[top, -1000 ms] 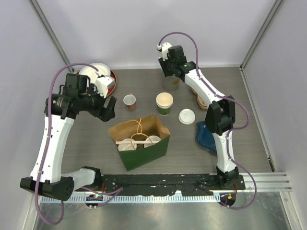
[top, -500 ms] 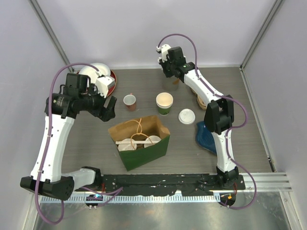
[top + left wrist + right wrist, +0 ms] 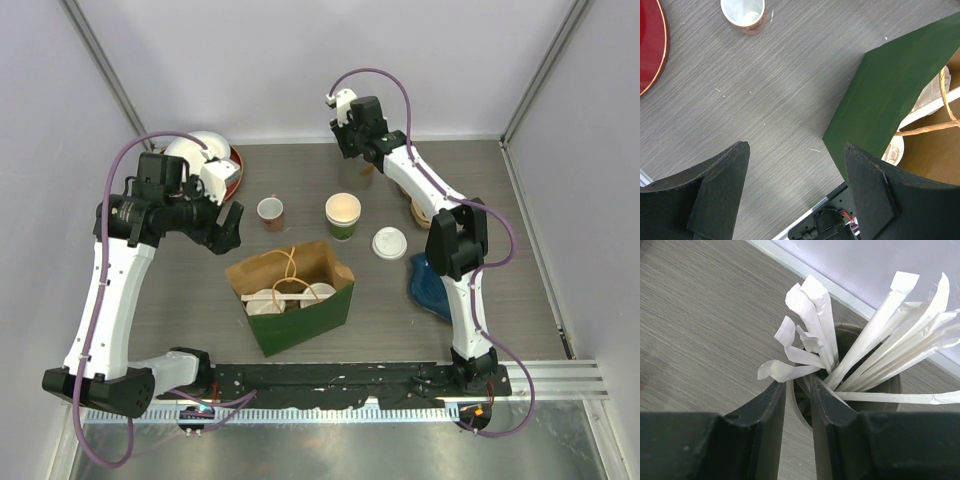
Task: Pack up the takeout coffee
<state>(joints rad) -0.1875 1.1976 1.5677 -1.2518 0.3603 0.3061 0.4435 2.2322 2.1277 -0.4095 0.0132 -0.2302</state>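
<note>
So, risks from the left: the left tool (image 3: 796, 149) hangs wide apart with nothing in it, just left of the paper bag (image 3: 892, 85). A swing toward the bag could clip its green wall and tip or shove it, contents and all. Next, the open green cup (image 3: 343, 214) stands unlidded near the middle of the bench (image 3: 180, 300), on the far side of the bag. Its white lid (image 3: 390, 243) lies flat on the bench just right of it. Any bump knocks that cup over, and I can't tell if it holds liquid. Straight behind the green cup, at the far edge, the right tool (image 3: 797, 385) sits at the near rim of the straw holder (image 3: 880, 385), fingers nearly together with a thin gap. I can't tell if it's pinching a wrapped straw (image 3: 812, 315) or the rim. If it's on the rim, lifting would likely pull the holder over and dump the lot; if it's on several wrappers, extras come out. Containers: the red plate (image 3: 232, 172) far left carries a white bowl (image 3: 203, 146), contents not visible. The small red-and-white cup (image 3: 270, 210) looks empty. The bag holds two white-lidded cups (image 3: 266, 301) side by side. The holder is packed with paper-wrapped straws.
</note>
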